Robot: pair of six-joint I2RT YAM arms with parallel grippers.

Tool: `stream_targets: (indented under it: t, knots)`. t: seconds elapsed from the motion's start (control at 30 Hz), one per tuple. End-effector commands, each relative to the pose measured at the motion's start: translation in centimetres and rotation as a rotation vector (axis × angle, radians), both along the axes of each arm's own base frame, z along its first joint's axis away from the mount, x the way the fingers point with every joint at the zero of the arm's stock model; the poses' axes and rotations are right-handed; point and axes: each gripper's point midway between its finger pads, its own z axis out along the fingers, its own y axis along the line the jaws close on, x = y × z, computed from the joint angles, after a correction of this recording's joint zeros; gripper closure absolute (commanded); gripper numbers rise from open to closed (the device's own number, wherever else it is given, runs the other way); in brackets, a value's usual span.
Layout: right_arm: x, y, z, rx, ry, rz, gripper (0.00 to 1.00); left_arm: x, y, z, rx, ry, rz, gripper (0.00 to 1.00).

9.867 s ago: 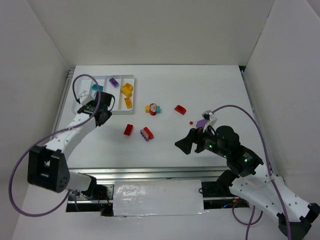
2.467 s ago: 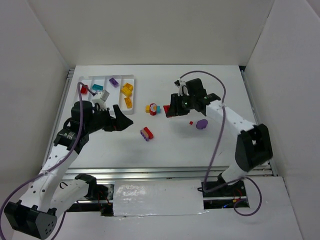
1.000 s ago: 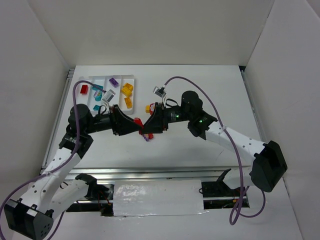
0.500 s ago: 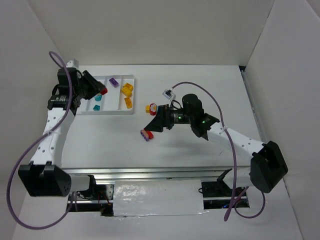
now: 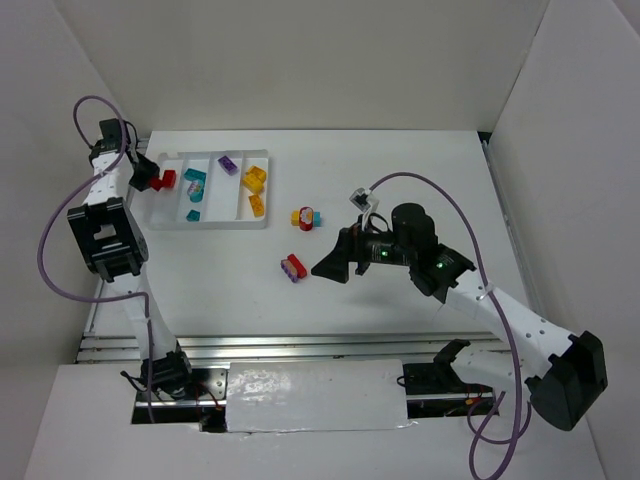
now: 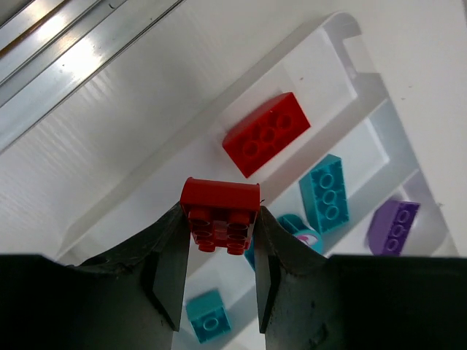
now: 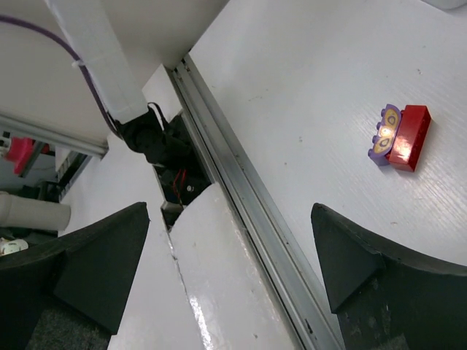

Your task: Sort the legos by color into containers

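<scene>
My left gripper (image 5: pixel 154 184) is shut on a red lego (image 6: pixel 219 213), held above the leftmost compartment of the white tray (image 5: pixel 225 226). Another red lego (image 6: pixel 266 134) lies in that compartment. Teal legos (image 6: pixel 330 191) fill the second compartment, a purple one (image 5: pixel 229 165) lies in the third, and yellow ones (image 5: pixel 255 178) in the fourth. My right gripper (image 5: pixel 335 265) is open and empty, just right of a red-and-purple lego (image 5: pixel 293 267), which also shows in the right wrist view (image 7: pixel 399 135). A yellow, red and teal cluster (image 5: pixel 305 217) lies on the table.
The metal rail (image 7: pixel 241 197) runs along the table's near edge under my right gripper. White walls enclose the table on the left, back and right. My left arm stretches along the table's left edge to the tray.
My left gripper has carried the red lego leftward across the tray to its leftmost compartment. My right gripper has drawn back right and nearer, away from the red-and-purple lego.
</scene>
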Motion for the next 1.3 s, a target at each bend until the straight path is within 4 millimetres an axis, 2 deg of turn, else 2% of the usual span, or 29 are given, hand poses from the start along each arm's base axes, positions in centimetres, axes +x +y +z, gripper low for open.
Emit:
stream_targets:
  t: [0.0,0.03,0.13,0.2,0.3,0.33,0.4,0.43,0.47,0.53,0.63,0.67,0.73,0.77,0.8,0.83,0.87,0.9,0.93,0.97,1.0,1.03,1.07,1.1,1.13,1.17,1.2,1.23,1.27]
  knots:
    - [-0.6,-0.9,-0.3,-0.028,-0.045,0.026,0.00,1.4,0.3,1.1,0.029,-0.034,-0.064,0.98]
    - [-0.4,-1.2,-0.1,-0.030,-0.051,0.018,0.00,1.5,0.2,0.7,0.030,-0.033,-0.072,0.96]
    - [-0.2,-1.2,0.2,-0.036,-0.063,0.022,0.00,1.6,0.4,0.5,0.042,-0.045,-0.063,0.76]
    - [-0.2,-1.2,0.4,-0.038,-0.067,0.029,0.00,1.7,0.5,-0.4,0.041,-0.032,-0.073,0.71]
    - [-0.3,-1.1,0.5,-0.033,-0.068,0.034,0.00,1.6,0.5,-1.3,0.031,-0.011,-0.074,0.53]
    - [-0.2,-1.2,0.5,-0.034,-0.069,0.031,0.00,1.4,0.4,-1.5,0.029,-0.005,-0.072,0.37]
    - [-0.2,-1.1,0.4,-0.039,-0.066,0.035,0.00,1.4,0.4,-0.7,0.036,-0.022,-0.070,0.24]
    - [-0.1,-1.1,0.4,-0.041,-0.065,0.034,0.00,1.2,0.5,-0.5,0.038,-0.022,-0.066,0.01]
    - [-0.1,-1.1,0.4,-0.042,-0.064,0.034,0.00,1.2,0.5,0.1,0.044,-0.029,-0.066,0.00]
    - [0.0,-1.0,0.2,-0.042,-0.057,0.033,0.00,1.1,0.5,1.7,0.056,-0.049,-0.063,0.01]
    - [0.5,-0.9,-0.2,-0.050,-0.044,0.016,0.00,0.6,0.4,5.3,0.079,-0.107,-0.056,0.00]
    - [0.9,-0.9,-0.4,-0.058,-0.036,-0.006,0.00,0.0,0.1,7.4,0.086,-0.130,-0.055,0.00]
    - [2.7,-1.2,-1.8,-0.113,0.007,-0.113,0.00,-0.7,-0.8,10.0,0.091,-0.161,-0.060,0.00]
    - [3.4,-1.2,-2.5,-0.144,0.017,-0.152,0.00,-1.6,-2.1,13.0,0.104,-0.200,-0.075,0.00]
    - [4.3,-1.1,-3.8,-0.197,0.044,-0.186,0.00,-2.4,-3.2,13.7,0.100,-0.208,-0.084,0.00]
    - [5.2,-1.3,-4.7,-0.247,0.038,-0.247,0.00,-2.8,-5.1,14.8,0.091,-0.231,-0.122,0.01]
    - [5.7,-1.3,-5.5,-0.280,0.050,-0.269,0.00,-4.4,-6.4,18.6,0.104,-0.312,-0.144,0.01]
    - [6.4,-1.1,-6.8,-0.321,0.076,-0.289,0.00,-5.7,-7.7,17.9,0.083,-0.299,-0.164,0.00]
    - [6.9,-1.1,-7.4,-0.343,0.081,-0.310,0.00,-6.7,-8.9,18.3,0.075,-0.314,-0.189,0.01]
    - [7.8,-1.1,-7.6,-0.367,0.071,-0.345,0.00,-8.5,-11.2,21.9,0.095,-0.419,-0.242,0.00]
    - [8.2,-0.9,-9.2,-0.416,0.091,-0.349,0.00,-10.1,-12.3,19.2,0.079,-0.376,-0.262,0.01]
    - [8.3,-0.5,-9.7,-0.445,0.089,-0.342,0.00,-11.0,-14.4,18.7,0.076,-0.389,-0.311,0.00]
    - [8.6,-0.2,-10.3,-0.478,0.085,-0.344,0.00,-13.0,-15.1,20.0,0.107,-0.442,-0.323,0.00]
    - [8.9,0.5,-11.3,-0.533,0.090,-0.339,0.00,-14.4,-15.9,16.3,0.084,-0.375,-0.344,0.00]
    - [9.0,0.9,-11.8,-0.574,0.068,-0.329,0.01,-15.3,-16.4,15.1,0.078,-0.350,-0.368,0.01]
    - [9.2,2.1,-11.3,-0.600,0.025,-0.334,0.00,-16.7,-17.2,14.8,0.073,-0.344,-0.424,0.00]
    - [9.0,2.3,-13.4,-0.672,0.042,-0.319,0.00,-18.1,-17.7,12.4,0.056,-0.284,-0.452,0.00]
    - [9.0,2.6,-13.9,-0.700,0.035,-0.315,0.00,-19.0,-18.1,11.3,0.050,-0.257,-0.481,0.01]
    - [9.0,3.4,-14.9,-0.726,0.040,-0.301,0.00,-20.1,-18.3,11.3,0.073,-0.264,-0.518,0.01]
